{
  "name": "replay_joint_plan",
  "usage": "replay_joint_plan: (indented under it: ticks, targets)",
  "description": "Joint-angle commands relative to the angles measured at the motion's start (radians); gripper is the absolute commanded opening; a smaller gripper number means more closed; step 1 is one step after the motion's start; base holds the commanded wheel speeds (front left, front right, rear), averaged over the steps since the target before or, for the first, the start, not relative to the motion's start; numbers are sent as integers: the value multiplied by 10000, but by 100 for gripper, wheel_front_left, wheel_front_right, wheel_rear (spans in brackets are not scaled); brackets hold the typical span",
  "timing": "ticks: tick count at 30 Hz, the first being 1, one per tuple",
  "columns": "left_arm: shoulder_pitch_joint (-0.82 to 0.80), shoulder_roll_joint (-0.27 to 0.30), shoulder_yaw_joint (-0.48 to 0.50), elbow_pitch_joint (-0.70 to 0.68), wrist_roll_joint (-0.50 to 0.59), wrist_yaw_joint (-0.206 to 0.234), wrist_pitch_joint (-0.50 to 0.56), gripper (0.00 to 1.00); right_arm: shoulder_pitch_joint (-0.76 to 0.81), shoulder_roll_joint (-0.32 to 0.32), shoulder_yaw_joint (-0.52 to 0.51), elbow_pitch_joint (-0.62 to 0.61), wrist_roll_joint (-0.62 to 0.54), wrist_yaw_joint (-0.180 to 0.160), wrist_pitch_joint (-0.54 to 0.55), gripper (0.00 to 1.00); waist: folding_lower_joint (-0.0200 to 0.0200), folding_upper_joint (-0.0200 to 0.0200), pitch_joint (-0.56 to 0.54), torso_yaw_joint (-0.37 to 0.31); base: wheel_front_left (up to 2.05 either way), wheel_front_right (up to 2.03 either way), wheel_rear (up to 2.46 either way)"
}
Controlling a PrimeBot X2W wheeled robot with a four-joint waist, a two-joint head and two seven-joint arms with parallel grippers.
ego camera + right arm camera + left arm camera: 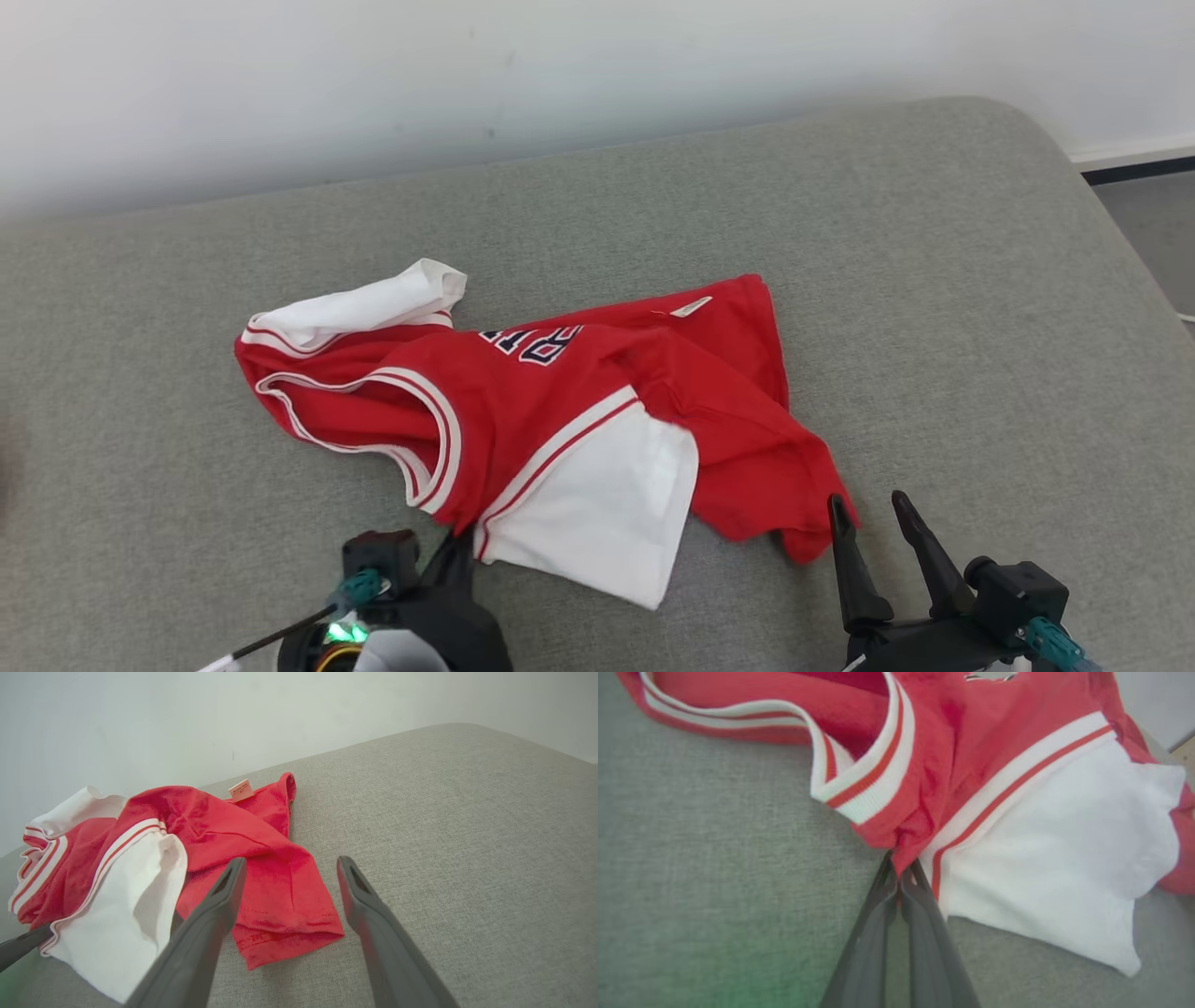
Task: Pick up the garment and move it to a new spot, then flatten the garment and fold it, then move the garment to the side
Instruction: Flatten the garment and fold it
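A red jersey with white sleeves and striped trim, the garment (560, 411), lies crumpled on the grey cushion (934, 280). My left gripper (457, 541) is at the garment's near edge, beside the white sleeve. In the left wrist view its fingers are shut on a pinch of red fabric of the garment (924, 788), the left gripper (901, 868) gripping the seam next to the sleeve. My right gripper (870, 513) stands open just right of the garment's lower right corner. The right wrist view has the right gripper (289, 863) open above the red hem of the garment (280, 896).
The cushion ends at a pale wall (467, 75) behind and drops off at its rounded right edge, with floor (1148, 224) beyond. Bare cushion stretches to the right and left of the garment.
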Motion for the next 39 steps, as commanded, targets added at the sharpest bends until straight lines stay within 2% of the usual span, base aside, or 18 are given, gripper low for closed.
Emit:
replay_joint_plan:
  ticks: [1,8,17,22,27,28,29,34,39]
  targets:
    - [228,200,98,-2,64,102,-121,0,-2,-10,-19,38,38,-22,-58,100,-1,-1,6,124,0,0,0]
    - [880,1160,607,-802,-94,586,-287,0,20,-10,-125,38,-21,-22,-99,100,-1,-1,20,561,0,0,0]
    - [1241,2529,1164,-2072,-114,1189,197,0,-13,-10,-228,-39,-102,-22,-41,100,-1,-1,75,783,0,0,0]
    - [1474,3214,1393,-3069,37,1869,611,0,-42,-10,-207,-10,-46,-22,-53,100,-1,-1,120,742,0,0,0]
    - [1793,3523,1581,-3886,66,2363,761,0,-77,-10,-205,31,-44,-22,-76,100,-1,-1,143,709,0,0,0]
    - [1849,3566,1539,-3948,137,2353,692,28,-102,-10,-196,32,-61,-22,-67,100,-1,-1,139,697,0,0,0]
    - [1905,3549,1514,-3987,140,2344,622,100,-123,-10,-186,28,-78,-22,-54,100,-1,-1,133,686,0,0,0]
    - [2467,3122,1610,-4216,15,2262,-354,100,-64,-12,-284,-4,-189,-22,3,100,-1,-1,3,704,0,0,0]
    - [3292,2514,1978,-4656,51,1675,-1155,100,149,-12,-527,-99,-345,-22,114,100,-1,-1,-285,839,0,0,0]
